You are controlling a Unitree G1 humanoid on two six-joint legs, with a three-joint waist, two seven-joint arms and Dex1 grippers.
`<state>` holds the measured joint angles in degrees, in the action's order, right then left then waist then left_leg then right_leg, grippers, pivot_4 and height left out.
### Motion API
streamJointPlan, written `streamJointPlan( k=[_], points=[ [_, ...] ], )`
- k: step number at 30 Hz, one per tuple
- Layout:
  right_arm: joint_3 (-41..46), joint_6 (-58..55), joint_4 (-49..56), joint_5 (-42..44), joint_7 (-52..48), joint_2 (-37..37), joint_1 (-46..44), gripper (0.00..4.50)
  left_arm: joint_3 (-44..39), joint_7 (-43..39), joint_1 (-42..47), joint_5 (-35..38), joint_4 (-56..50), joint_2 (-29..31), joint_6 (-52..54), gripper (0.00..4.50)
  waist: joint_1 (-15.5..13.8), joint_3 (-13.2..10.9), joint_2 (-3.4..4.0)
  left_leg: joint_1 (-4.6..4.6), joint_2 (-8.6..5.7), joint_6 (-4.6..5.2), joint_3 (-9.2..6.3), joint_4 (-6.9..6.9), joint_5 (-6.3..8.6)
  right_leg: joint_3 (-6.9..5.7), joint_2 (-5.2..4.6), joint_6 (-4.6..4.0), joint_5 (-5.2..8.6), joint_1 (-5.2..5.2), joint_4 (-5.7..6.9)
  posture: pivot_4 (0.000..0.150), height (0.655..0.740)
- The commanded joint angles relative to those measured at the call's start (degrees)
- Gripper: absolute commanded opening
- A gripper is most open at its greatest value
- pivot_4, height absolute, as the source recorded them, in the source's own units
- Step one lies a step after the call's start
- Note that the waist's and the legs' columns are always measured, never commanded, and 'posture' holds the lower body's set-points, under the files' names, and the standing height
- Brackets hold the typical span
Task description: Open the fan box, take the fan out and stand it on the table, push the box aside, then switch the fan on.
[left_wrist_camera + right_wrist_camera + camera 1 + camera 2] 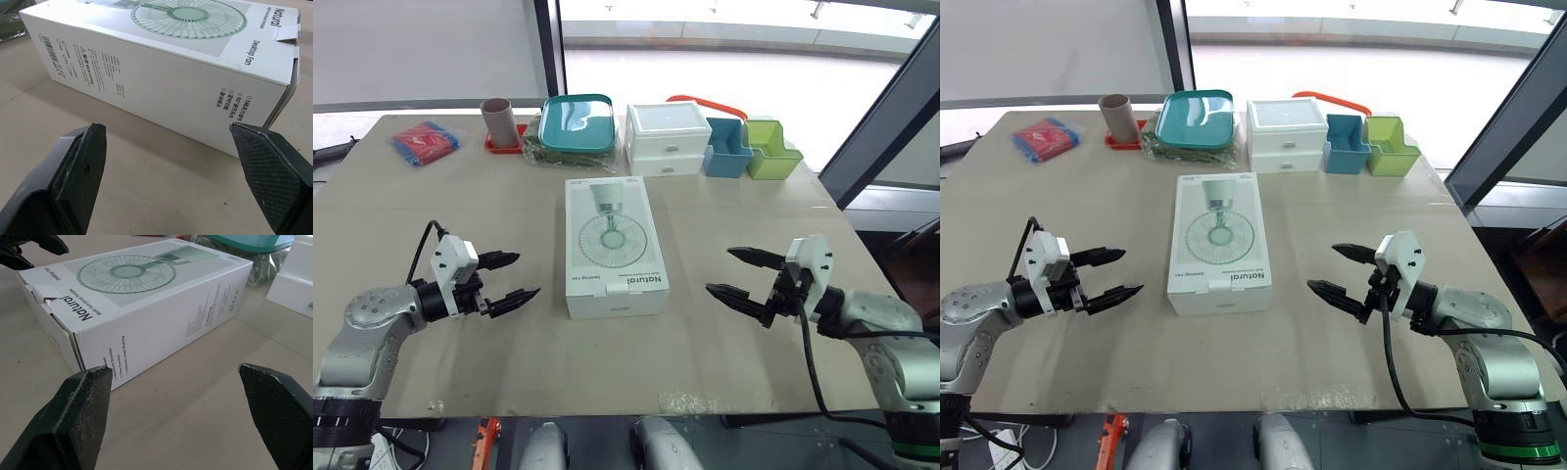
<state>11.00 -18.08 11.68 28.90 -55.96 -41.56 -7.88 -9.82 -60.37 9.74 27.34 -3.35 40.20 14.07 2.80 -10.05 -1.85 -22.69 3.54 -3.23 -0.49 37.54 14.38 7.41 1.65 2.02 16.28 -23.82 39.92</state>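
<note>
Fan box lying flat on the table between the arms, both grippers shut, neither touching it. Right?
Not quite: the grippers are open, not shut. In the left eye view the left gripper and the right gripper each have their fingers spread wide. The rest holds: the fan box lies flat on the table between them, touched by neither.

Bright daylight comes in from the big window (724, 69) behind the table (509, 372). The teal lid (576, 122) shines with white glare. The fan box (612, 245) throws only a soft shadow on the table.
</note>
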Motion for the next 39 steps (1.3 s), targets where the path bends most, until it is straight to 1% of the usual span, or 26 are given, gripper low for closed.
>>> streamJointPlan(
  k=[1,10,15,22,23,25,27,28,30,31,33,34,36,37,39],
  points=[
    [0.01,0.87,2.20,0.09,-0.03,-0.02,-0.54,4.50,-0.58,0.36,0.49,-0.46,-0.79,0.43,-1.07,4.48,0.00,0.00,0.00,0.00,0.00,0.00,0.00,0.00,0.00,0.00,0.00,0.00,0.00,0.00,0.00,0.150,0.7400],
    [-0.30,1.16,0.87,-0.09,0.15,0.02,-1.90,4.50,-1.19,1.39,1.60,0.39,-0.19,-0.29,-0.17,4.48,0.00,0.00,0.00,0.00,0.00,0.00,0.00,0.00,0.00,0.00,0.00,0.00,0.00,0.00,0.00,0.150,0.7400],
    [0.13,0.93,-0.20,-0.24,2.10,1.09,-3.28,4.50,-1.29,1.41,1.28,0.64,-0.31,-0.28,0.06,4.48,-0.01,0.00,0.00,0.00,0.00,0.00,-0.01,0.00,0.00,0.00,0.00,0.00,0.00,0.00,0.00,0.150,0.7400],
    [-0.45,0.98,0.68,-0.16,1.23,0.87,-2.43,4.50,-1.54,1.34,1.11,1.34,-0.82,-0.29,0.23,4.48,-0.01,0.00,0.00,0.00,0.00,0.00,-0.02,0.01,0.00,-0.01,0.00,0.00,0.00,0.01,0.00,0.150,0.7400],
    [0.08,0.69,1.25,0.84,1.44,1.19,-2.89,4.50,-2.03,1.97,1.93,1.82,-0.83,-0.90,-0.05,4.24,-0.01,0.00,0.00,0.00,0.00,0.00,-0.02,0.01,0.00,-0.02,0.00,0.00,0.00,0.00,0.00,0.150,0.7400],
    [1.76,-1.11,2.85,4.22,2.42,2.09,-4.68,4.50,-3.12,2.40,4.02,5.28,-2.46,-1.92,1.66,3.79,-0.01,0.00,0.00,0.00,0.00,0.00,-0.02,0.01,0.00,-0.02,0.00,0.00,0.00,0.01,0.00,0.150,0.7400],
    [2.80,-2.28,4.21,6.41,3.46,2.65,-6.43,4.50,-3.50,2.71,6.44,8.09,-4.15,-2.58,3.20,3.08,-0.01,0.00,0.00,0.00,0.00,0.00,-0.02,0.01,0.00,-0.01,0.00,0.00,0.00,0.01,0.00,0.150,0.7400],
    [2.95,-2.40,4.52,6.71,3.73,2.71,-6.87,4.50,-3.44,2.76,7.14,8.58,-4.54,-2.71,3.38,2.90,-0.02,0.00,0.00,0.00,0.00,0.00,-0.02,0.01,0.00,-0.01,0.00,0.00,0.00,0.00,0.00,0.150,0.7400],
    [2.79,-2.44,4.99,6.60,4.28,2.70,-7.46,4.50,-2.70,2.74,8.69,8.92,-4.93,-3.17,3.32,2.39,-0.04,-0.01,0.00,-0.01,0.00,0.00,-0.03,0.03,0.00,-0.02,0.00,-0.01,-0.01,0.01,0.00,0.150,0.7400],
    [2.53,-2.69,5.34,6.51,4.57,2.77,-7.68,4.50,-1.85,2.38,9.41,8.83,-5.32,-3.53,3.40,1.87,-0.04,-0.01,0.00,-0.08,0.00,-0.01,-0.09,0.10,-0.01,-0.08,0.00,-0.02,-0.03,0.00,0.01,0.150,0.7400],
    [1.83,-3.13,6.44,6.51,4.85,2.78,-7.76,4.50,0.09,2.43,10.94,8.68,-5.74,-4.71,3.76,1.58,-0.03,0.00,-0.01,-0.05,0.00,0.00,-0.14,0.11,0.00,-0.12,0.00,0.01,-0.02,0.08,0.00,0.150,0.7400],
    [1.51,-3.39,7.06,6.49,5.18,2.80,-7.74,4.50,1.23,2.13,11.42,8.44,-5.86,-5.14,3.81,1.11,-0.05,-0.01,0.00,-0.02,0.00,0.03,-0.16,0.11,0.02,-0.14,0.00,0.01,0.00,0.10,0.00,0.150,0.7400],
    [0.90,-4.25,8.64,6.64,5.99,2.86,-7.62,4.50,3.75,2.18,12.51,6.72,-5.31,-6.36,3.21,0.74,-0.09,-0.01,0.00,-0.04,-0.02,0.03,-0.18,0.11,0.02,-0.16,0.00,0.01,0.00,0.10,0.00,0.150,0.7400],
    [-0.35,-4.58,10.41,5.88,5.94,2.38,-7.01,4.50,5.88,2.08,13.61,5.31,-4.35,-7.77,2.58,0.26,-0.10,-0.01,0.00,-0.05,-0.04,0.03,-0.21,0.12,0.02,-0.18,-0.02,0.01,0.00,0.11,0.00,0.150,0.7400],
    [-2.74,-4.59,12.95,3.71,5.61,1.34,-5.89,4.50,9.12,2.84,15.80,2.76,-1.63,-10.39,1.30,0.26,-0.08,-0.01,0.00,-0.04,-0.05,0.03,-0.24,0.13,0.02,-0.19,-0.02,0.01,0.00,0.13,0.00,0.150,0.7400]
  ],
)
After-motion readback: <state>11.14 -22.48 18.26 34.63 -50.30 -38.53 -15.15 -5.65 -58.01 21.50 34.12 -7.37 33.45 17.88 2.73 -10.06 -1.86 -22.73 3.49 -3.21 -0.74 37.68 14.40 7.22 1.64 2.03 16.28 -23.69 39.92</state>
